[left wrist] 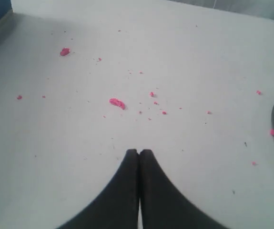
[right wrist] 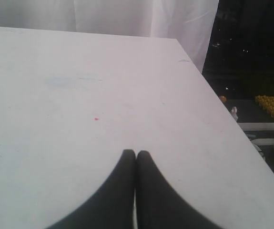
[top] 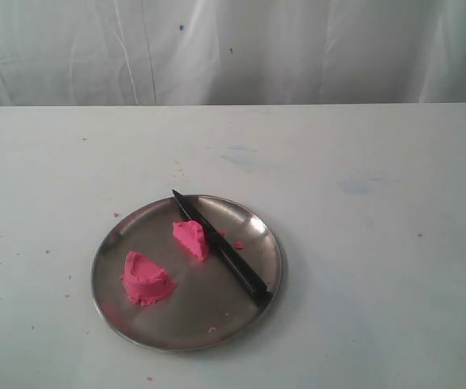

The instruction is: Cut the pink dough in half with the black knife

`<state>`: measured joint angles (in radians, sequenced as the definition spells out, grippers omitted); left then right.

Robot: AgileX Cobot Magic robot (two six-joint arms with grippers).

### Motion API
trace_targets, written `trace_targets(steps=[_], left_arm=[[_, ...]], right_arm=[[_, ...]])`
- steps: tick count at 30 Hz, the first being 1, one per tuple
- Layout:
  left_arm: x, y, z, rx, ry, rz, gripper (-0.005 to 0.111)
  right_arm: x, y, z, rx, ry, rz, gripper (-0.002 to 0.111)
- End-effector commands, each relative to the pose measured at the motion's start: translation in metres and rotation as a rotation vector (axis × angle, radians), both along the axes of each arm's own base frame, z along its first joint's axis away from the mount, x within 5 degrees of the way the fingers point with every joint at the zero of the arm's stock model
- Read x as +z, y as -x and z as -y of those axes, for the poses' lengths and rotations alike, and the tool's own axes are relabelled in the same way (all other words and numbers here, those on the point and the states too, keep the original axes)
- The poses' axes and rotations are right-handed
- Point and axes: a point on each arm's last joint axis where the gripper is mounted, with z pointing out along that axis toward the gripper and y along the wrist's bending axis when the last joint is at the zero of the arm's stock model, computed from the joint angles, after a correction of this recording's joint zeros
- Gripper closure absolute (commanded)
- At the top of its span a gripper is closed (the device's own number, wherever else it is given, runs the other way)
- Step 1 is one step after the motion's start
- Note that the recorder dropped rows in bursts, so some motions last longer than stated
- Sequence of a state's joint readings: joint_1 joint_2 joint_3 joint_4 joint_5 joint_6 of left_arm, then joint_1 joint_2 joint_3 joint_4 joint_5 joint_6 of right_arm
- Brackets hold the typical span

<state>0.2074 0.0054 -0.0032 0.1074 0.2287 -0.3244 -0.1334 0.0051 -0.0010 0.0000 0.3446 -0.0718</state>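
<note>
Table: carries all; steel plate: holds the work; pink dough: two halves lying apart, cut judged done; black knife: laid across plate, seemingly touching smaller half; my left gripper, right gripper: pinched closed, empty, parked clear.

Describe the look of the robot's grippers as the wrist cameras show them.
The left gripper and the right gripper look alike. Each has two matte black fingers that are broad at the base, curve inward and narrow to rounded tips. No cables, markings or labels show on them. The arms themselves appear in no view, the exterior one included.
</note>
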Motion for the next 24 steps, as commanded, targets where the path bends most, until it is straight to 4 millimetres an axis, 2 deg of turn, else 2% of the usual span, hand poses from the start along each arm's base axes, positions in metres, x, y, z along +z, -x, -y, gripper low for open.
trace_targets(steps=[1,9,11,24], left_arm=[[-0.0011,-0.0001,0.002,-0.074,-0.121,-0.027,0.107],[0.0002,-0.0015,0.0103,-0.222,-0.108,-0.001,0.107],[-0.0006,-0.0012,0.0106,-0.248,-0.163,-0.017,0.107],[-0.001,-0.0011,0.0101,-0.251,-0.195,-0.026,0.107]], right_arm=[[0.0001,0.0003,0.0003,-0.005,0.004,0.006,0.108],[0.0001,0.0003,0.0003,-0.005,0.004,0.006,0.108],[0.0001,0.0003,0.0003,-0.005,0.004,0.006,0.108],[0.0001,0.0003,0.0003,-0.005,0.004,0.006,0.108]])
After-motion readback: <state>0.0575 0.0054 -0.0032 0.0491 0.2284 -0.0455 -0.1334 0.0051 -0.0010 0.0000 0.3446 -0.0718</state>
